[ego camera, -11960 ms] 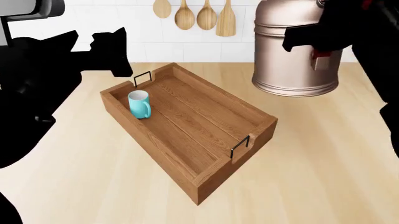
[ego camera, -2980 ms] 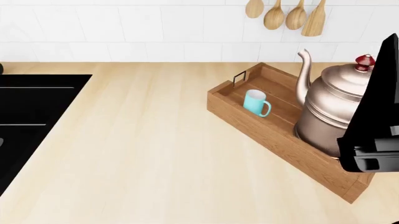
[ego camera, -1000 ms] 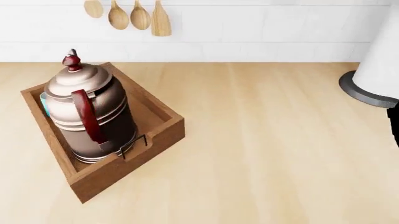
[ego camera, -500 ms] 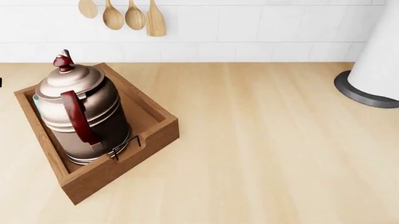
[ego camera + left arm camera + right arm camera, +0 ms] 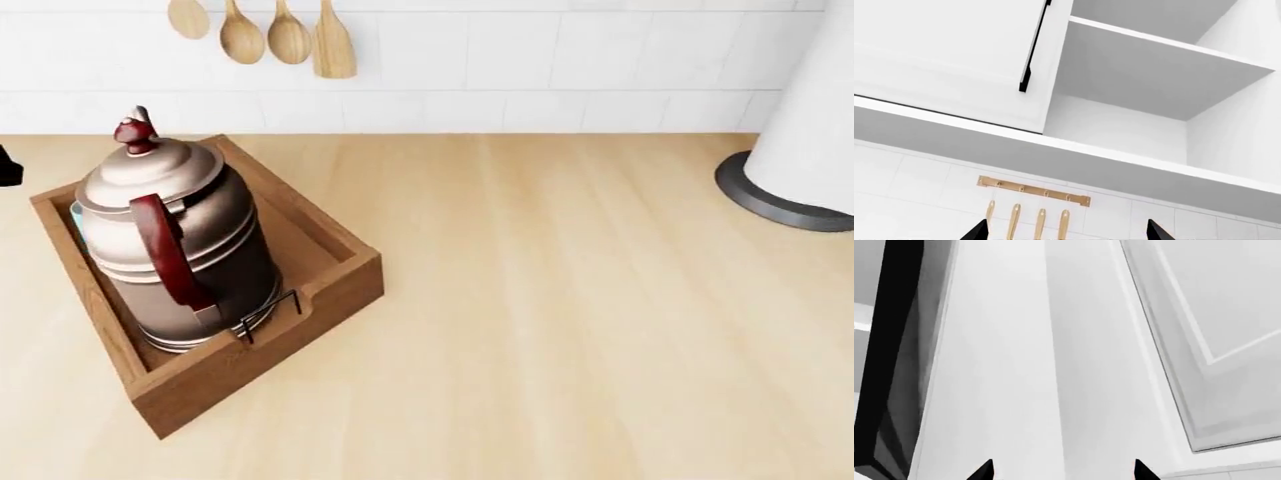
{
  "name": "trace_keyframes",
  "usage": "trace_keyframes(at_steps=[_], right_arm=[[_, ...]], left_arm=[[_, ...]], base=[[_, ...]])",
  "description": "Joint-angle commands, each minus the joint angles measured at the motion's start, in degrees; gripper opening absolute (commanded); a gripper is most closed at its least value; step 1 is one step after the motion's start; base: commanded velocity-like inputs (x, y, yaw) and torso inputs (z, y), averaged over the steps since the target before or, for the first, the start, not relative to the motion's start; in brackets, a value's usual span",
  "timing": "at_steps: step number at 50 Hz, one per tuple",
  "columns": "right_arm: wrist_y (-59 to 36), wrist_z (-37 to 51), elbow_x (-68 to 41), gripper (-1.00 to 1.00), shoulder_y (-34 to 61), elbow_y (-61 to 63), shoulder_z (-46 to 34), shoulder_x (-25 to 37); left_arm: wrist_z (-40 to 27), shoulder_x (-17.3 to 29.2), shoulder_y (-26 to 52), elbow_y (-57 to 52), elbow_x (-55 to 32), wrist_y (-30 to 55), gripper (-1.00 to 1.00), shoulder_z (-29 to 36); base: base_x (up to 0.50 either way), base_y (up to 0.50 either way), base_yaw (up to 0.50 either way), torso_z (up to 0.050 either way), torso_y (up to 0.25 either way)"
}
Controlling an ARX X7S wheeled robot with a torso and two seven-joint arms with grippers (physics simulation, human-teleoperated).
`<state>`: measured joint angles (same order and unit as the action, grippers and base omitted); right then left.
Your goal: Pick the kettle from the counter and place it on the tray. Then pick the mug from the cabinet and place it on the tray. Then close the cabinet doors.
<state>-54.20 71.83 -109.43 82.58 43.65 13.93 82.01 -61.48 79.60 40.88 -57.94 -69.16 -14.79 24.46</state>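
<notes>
Left gripper (image 5: 1064, 231): two dark fingertips spread wide apart at the frame edge, nothing between them; aimed upward at the wall cabinet
Right gripper (image 5: 1062, 469): two dark fingertips likewise set well apart, holding nothing; raised close before a white panelled cabinet door (image 5: 1214, 340)
Cabinet (image 5: 1161, 75): above the left gripper, interior exposed, white shelf bare where visible; one door (image 5: 947, 55) with a black bar handle (image 5: 1033, 52) stands beside the opening
Utensil rail (image 5: 1033, 191): brass rail with hanging wooden spoons, on the tiled wall just ahead of the left fingertips
Kettle (image 5: 180, 245): upright inside the tray, dark red handle toward the camera, red knob on top
Tray (image 5: 327, 290): lies askew on the counter (image 5: 561, 320), wire handle at its near short end touching the kettle's base
Mug (image 5: 80, 215): only a turquoise sliver shows behind the kettle, inside the tray
White cylinder (image 5: 807, 130): on a dark grey base, well apart from the tray
</notes>
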Motion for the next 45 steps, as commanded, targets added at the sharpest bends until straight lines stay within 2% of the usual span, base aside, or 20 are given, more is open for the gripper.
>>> trace_keyframes(at_steps=[1, 3, 4, 11, 16, 25, 36, 45], right_arm=[[-16.6, -1.7, 1.3, 1.00, 33.7, -12.2, -27.8, -12.2], [-18.0, -2.2, 1.6, 1.00, 49.5, -14.2, -29.5, -15.4], [-18.7, -2.5, 2.0, 1.00, 51.4, -15.3, -30.2, -17.6], [-33.5, 3.0, 2.1, 1.00, 52.4, -23.0, -18.9, -37.4], [-35.5, 2.0, 4.7, 1.00, 52.4, -24.5, -17.4, -44.3], [-33.9, -2.3, 10.5, 1.00, 51.8, -27.9, -18.3, -50.9], [-22.4, -26.6, 33.9, 1.00, 47.6, -30.5, -25.0, -53.4], [-13.5, -36.9, 43.3, 1.00, 45.6, -39.2, -30.3, -56.2]], left_arm=[[0.3, -0.4, -0.4, 0.0, 0.4, 0.0, 1.00, 0.2], [0.3, -0.5, -0.7, 0.0, 0.7, 0.0, 1.00, 0.4], [0.3, -0.5, -0.8, 0.0, 0.7, -0.1, 1.00, 0.4], [0.7, -0.4, -2.2, 0.2, 1.7, -1.0, 1.00, 0.7], [0.7, 0.4, -3.8, 0.6, 2.4, -3.0, 1.00, 0.7], [0.7, 1.4, -6.1, 0.8, 3.8, -5.2, 1.00, 0.8], [0.7, 1.5, -7.0, 0.8, 4.6, -5.7, 1.00, 0.9], [0.8, 2.3, -8.6, 1.2, 5.4, -7.5, 1.00, 1.0]], base=[[0.00, 0.00, 0.00, 0.000, 0.000], [0.00, 0.00, 0.00, 0.000, 0.000], [0.00, 0.00, 0.00, 0.000, 0.000], [0.00, 0.00, 0.00, 0.002, 0.000], [0.00, 0.00, 0.00, 0.007, 0.000], [0.00, 0.00, 0.00, 0.006, 0.006], [0.00, 0.00, 0.00, 0.004, 0.004], [0.00, 0.00, 0.00, 0.000, 0.000]])
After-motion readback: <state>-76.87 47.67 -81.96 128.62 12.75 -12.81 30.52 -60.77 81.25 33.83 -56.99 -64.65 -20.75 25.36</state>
